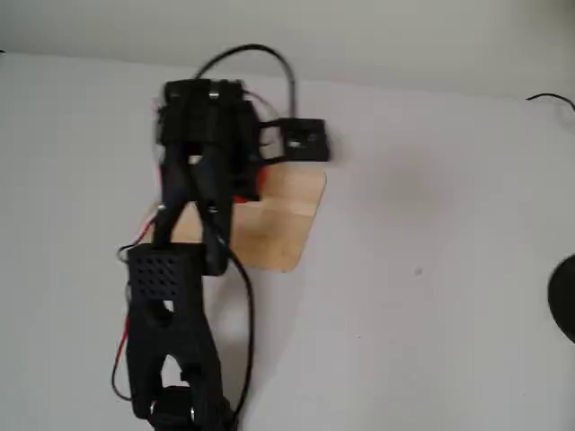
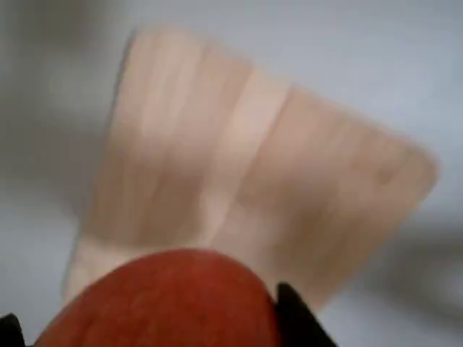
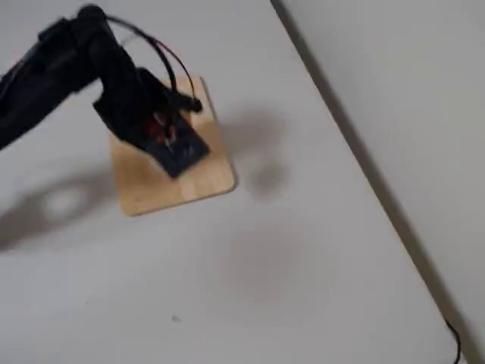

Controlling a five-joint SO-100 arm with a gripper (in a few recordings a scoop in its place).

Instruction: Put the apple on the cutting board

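Nearest to the lens in the wrist view we record the apple [image 2: 170, 300], red with an orange cast, occupying the bottom edge of the picture and seated between the two black fingertips [image 2: 293, 314] of the hand [image 2: 145, 325]; the fingers are closed against its sides, so we list the hand as clenched on the fruit. Behind and below the apple in that view lies the cutting board [image 2: 253, 188], pale wood with lengthwise grain strips and rounded corners, blurred, resting flat on the white desk [image 2: 362, 58]. The apple is held above the board; we cannot tell whether it touches the wood. In a fixed view we note the black arm [image 1: 166, 314] reaching from the lower edge up over the board [image 1: 278, 215], with a small patch of red [image 1: 247, 187] showing at the arm's far end over the board's upper left part, and the hand itself masked by the arm's body. In the other fixed view the arm [image 3: 53, 64] enters from the upper left, its head [image 3: 155, 129] poised over the board [image 3: 178, 186], a fleck of red visible within it. Farther off, a black cable [image 1: 260, 56] loops behind the arm across the desk [image 1: 431, 296].
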